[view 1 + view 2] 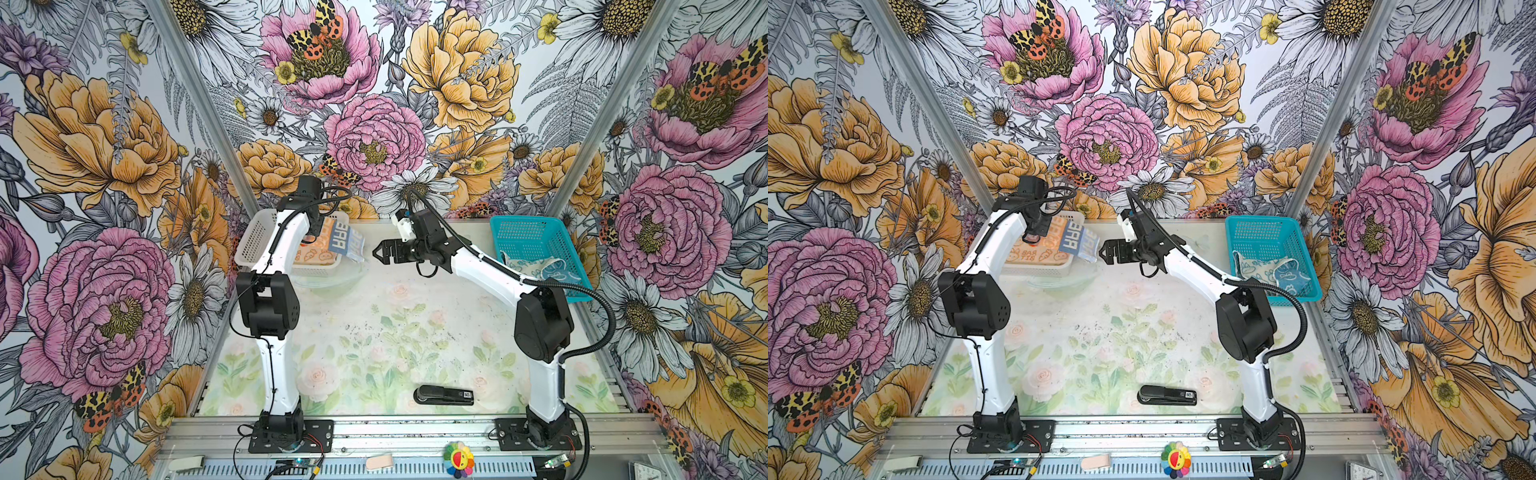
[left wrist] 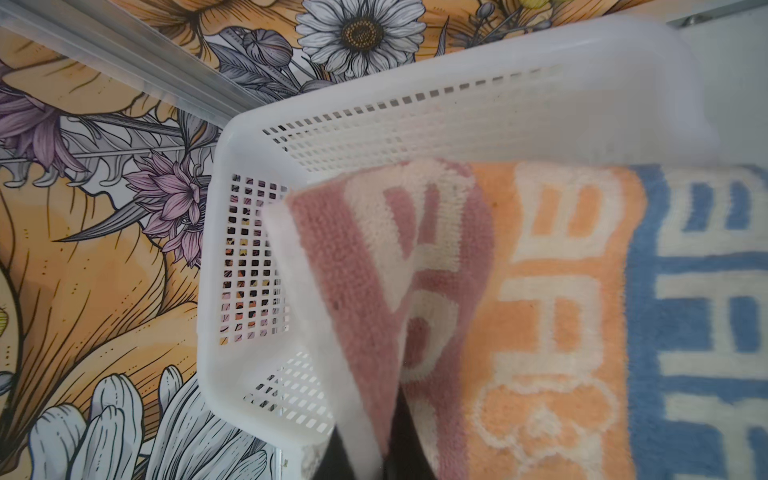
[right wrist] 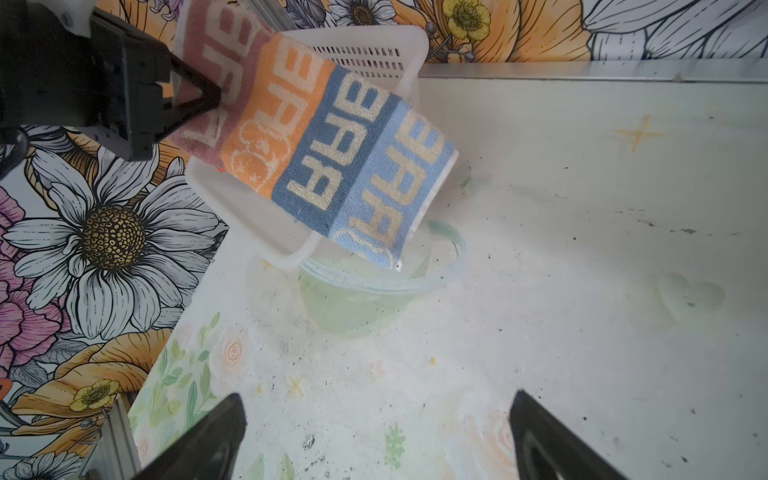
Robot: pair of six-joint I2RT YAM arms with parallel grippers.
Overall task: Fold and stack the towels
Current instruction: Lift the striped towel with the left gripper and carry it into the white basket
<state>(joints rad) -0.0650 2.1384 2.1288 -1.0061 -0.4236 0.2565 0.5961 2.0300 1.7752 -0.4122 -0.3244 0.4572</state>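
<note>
Towel in the air: the striped towel [image 3: 332,137] hangs from the left fingers [image 3: 210,96], which are pressed together on its pink end. Its light-blue end droops past the rim of the white basket [image 1: 254,243], above a bowl printed [image 3: 374,299] on the counter's covering.

We read the end-grip as deliberate. Held by one end, the cloth hangs as a narrow strip (it looks doubled over in the left wrist view) and can be laid down lengthwise.

A flat orange towel [image 1: 1034,258] lies inside the white basket, so we judge this to be the stacking spot, with the striped one meant to go on top.

The right fingers [image 3: 208,444] are spread wide and hold nothing. They sit near the drooping end but apart from it, probably placed to take or guide that loose end.

Crumpled towels [image 1: 525,266] wait in the teal basket [image 1: 528,232] on the far right, well apart. We take them for the unfolded supply.

Risk as we see it: the free end lands outside the rim.
</note>
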